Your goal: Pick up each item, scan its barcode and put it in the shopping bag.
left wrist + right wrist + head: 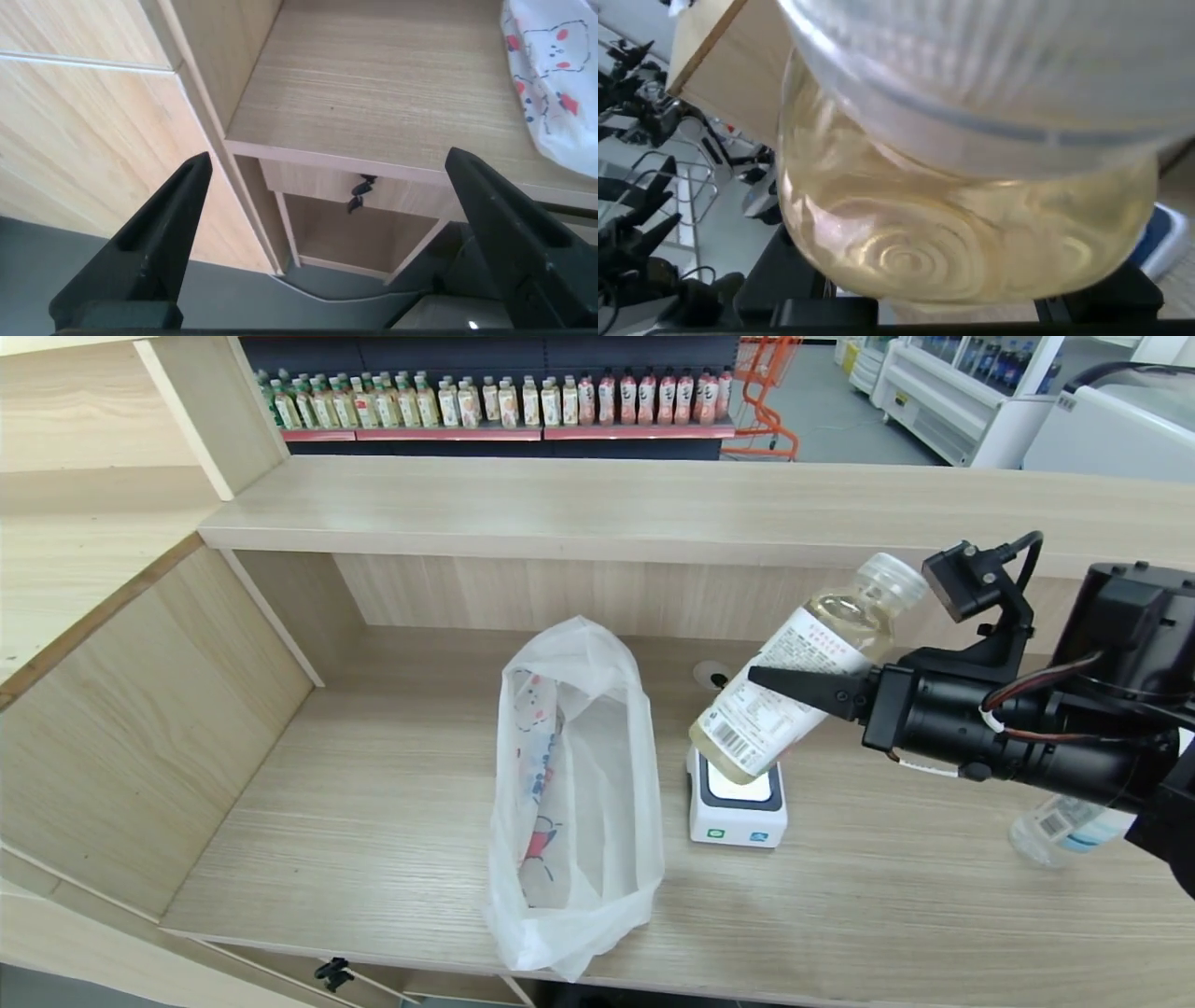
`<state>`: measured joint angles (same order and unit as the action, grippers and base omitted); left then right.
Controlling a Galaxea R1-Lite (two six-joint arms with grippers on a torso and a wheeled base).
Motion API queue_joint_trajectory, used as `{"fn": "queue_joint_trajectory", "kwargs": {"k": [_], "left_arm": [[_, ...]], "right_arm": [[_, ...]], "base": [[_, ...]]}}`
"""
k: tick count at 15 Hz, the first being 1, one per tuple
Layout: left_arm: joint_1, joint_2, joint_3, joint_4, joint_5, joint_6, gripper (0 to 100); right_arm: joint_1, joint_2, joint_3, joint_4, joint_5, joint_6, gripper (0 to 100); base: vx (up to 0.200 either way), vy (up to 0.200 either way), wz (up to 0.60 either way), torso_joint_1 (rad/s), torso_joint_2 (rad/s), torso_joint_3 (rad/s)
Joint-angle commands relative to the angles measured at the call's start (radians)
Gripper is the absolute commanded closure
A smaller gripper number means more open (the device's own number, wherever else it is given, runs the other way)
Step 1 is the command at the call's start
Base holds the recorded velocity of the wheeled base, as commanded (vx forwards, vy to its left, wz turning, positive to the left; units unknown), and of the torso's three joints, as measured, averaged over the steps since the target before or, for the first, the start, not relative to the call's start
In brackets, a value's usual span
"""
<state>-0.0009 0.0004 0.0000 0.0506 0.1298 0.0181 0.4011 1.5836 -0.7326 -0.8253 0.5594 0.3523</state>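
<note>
We see a white label with red writing and small black print on the bottle, and a barcode near its lower end; the text is too small to read. The right jaws are clamped across the bottle's middle. It is tilted, with the cap up and away and the base just above the lit window of the scanner. In the right wrist view its shoulder shows pale yellow drink. The shopping bag stands open just left of the scanner, with a red and blue cartoon print. A second bottle lies partly behind the right arm. The left jaws are apart, off the front edge of the wood-grain tabletop. Behind it, a shop shelf holds drinks.
</note>
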Motion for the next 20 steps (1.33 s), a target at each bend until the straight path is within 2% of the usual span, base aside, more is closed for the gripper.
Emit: {"fn": "queue_joint_trajectory", "kwargs": {"k": [1, 6, 13, 17, 20], "left_arm": [[-0.001, 0.000, 0.000, 0.000, 0.001, -0.001, 0], [-0.001, 0.000, 0.000, 0.000, 0.001, -0.003, 0], [-0.001, 0.000, 0.000, 0.000, 0.001, -0.003, 0], [-0.001, 0.000, 0.000, 0.000, 0.001, -0.003, 0], [-0.001, 0.000, 0.000, 0.000, 0.001, -0.003, 0]], "right_arm": [[0.028, -0.010, -0.036, 0.046, 0.001, 0.023, 100], [0.082, 0.036, -0.071, 0.124, -0.010, 0.103, 100], [0.120, 0.180, -0.130, 0.130, -0.045, 0.094, 100], [0.170, 0.292, -0.217, 0.123, -0.142, 0.023, 100], [0.182, 0.378, -0.245, 0.086, -0.144, -0.075, 100]], "base": [[0.000, 0.200, 0.00, 0.007, 0.00, 0.017], [0.000, 0.040, 0.00, 0.000, 0.00, 0.001], [0.000, 0.000, 0.00, 0.000, 0.00, 0.000], [0.000, 0.000, 0.00, 0.000, 0.00, 0.000], [0.000, 0.000, 0.00, 0.000, 0.00, 0.000]]}}
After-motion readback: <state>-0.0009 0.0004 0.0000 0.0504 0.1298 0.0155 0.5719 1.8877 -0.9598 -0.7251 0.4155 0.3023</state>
